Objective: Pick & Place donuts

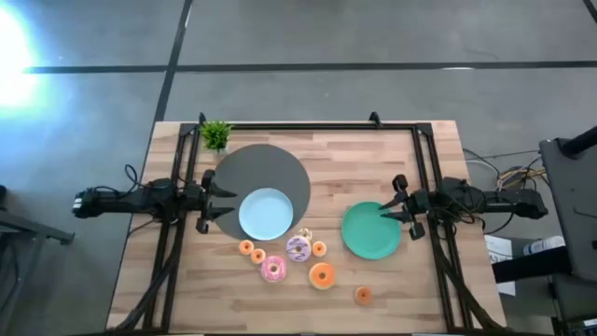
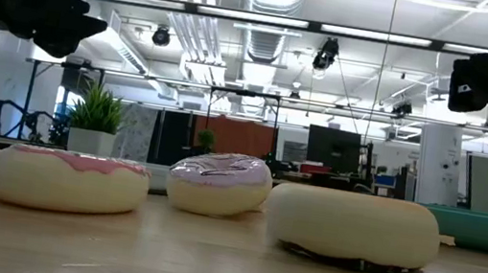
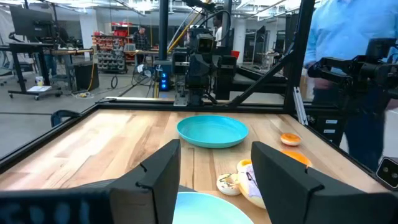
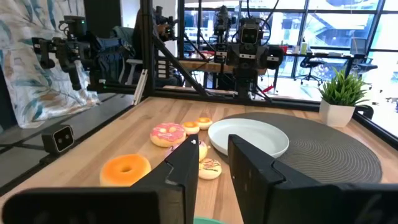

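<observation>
Several small toy donuts lie flat on the wooden table near its near edge. There is a pink one (image 1: pixel 273 270) (image 2: pixel 68 178), a lilac sprinkled one (image 1: pixel 298 247) (image 2: pixel 218 183), a larger orange one (image 1: pixel 322 275) (image 4: pixel 125 169) and small orange ones (image 1: pixel 246 247) (image 1: pixel 363 295). My left gripper (image 1: pixel 224 203) (image 3: pixel 214 155) is open and hovers over the left edge of the light-blue plate (image 1: pixel 266 213). My right gripper (image 1: pixel 384 212) (image 4: pixel 213 146) is open and hovers over the green plate (image 1: pixel 371 233) (image 3: pixel 212 132). Neither touches anything.
The light-blue plate rests on a round grey mat (image 1: pixel 270 168). A small potted plant (image 1: pixel 215 135) stands at the far left corner. A dark frame (image 1: pixel 308 126) runs along the table's far edge and sides. A person in a blue shirt (image 3: pixel 348 37) stands beyond the table.
</observation>
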Robot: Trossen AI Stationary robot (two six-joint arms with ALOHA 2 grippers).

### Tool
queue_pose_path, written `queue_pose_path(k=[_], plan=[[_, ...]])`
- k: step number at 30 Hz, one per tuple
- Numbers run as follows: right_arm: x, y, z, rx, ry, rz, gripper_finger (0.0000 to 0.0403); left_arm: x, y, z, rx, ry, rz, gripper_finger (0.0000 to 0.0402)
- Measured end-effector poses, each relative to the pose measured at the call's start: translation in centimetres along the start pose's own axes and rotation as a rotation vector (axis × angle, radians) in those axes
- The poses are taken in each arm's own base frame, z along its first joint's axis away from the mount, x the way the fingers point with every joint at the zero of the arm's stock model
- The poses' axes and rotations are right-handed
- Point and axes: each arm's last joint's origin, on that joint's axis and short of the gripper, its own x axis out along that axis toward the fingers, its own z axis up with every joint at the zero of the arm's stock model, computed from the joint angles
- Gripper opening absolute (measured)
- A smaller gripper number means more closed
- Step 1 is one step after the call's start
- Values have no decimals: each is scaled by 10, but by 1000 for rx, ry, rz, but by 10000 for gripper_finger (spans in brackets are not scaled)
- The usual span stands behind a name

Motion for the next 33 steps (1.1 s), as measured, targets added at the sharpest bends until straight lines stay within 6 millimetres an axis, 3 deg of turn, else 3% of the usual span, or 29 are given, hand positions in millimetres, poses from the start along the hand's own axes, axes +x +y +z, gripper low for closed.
queue_pose_path(k=[19,21,28,30,33], plan=[[0,-2,0,19,-3,-54,84,0,0,0,0,0,0,171],[0,-2,0,208,-8,-78,83,0,0,0,0,0,0,171],[0,-3,0,1169,-58,-84,73,0,0,0,0,0,0,171],[0,-5,-2,1272,-96,-161,73,0,0,0,0,0,0,171],[-1,-8,-2,1272,-151,-245,77,0,0,0,0,0,0,171]])
